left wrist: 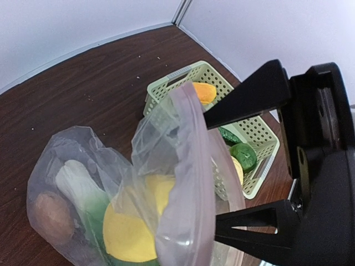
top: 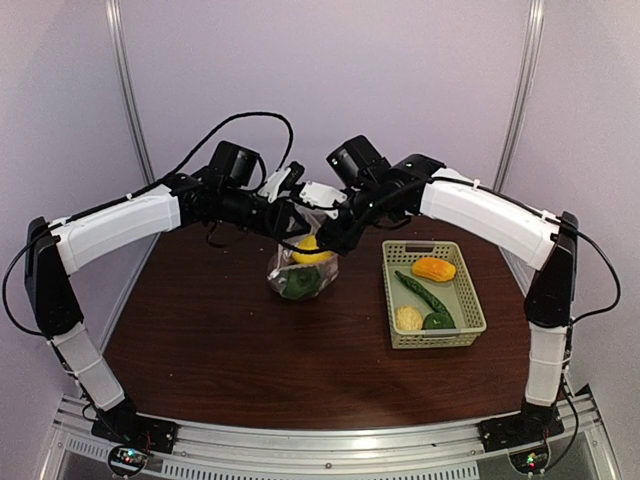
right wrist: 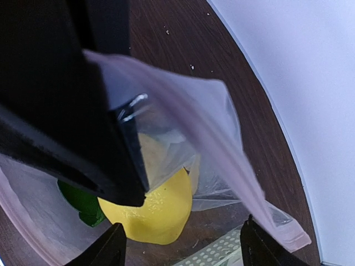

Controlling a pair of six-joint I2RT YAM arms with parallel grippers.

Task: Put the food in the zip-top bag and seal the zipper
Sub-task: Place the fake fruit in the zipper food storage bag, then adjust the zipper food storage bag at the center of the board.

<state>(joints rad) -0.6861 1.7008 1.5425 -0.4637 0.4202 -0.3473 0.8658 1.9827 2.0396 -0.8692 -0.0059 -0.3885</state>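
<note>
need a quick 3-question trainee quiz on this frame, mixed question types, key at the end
1. True or false: the basket holds no food at all.
2. Which item is already inside the zip-top bag? A) a yellow lemon B) the orange piece C) the long green cucumber
3. Which side's end effector stands open at the bag's rim?

Key
1. False: the orange piece and other food lie in it.
2. A
3. The right end effector.
</note>
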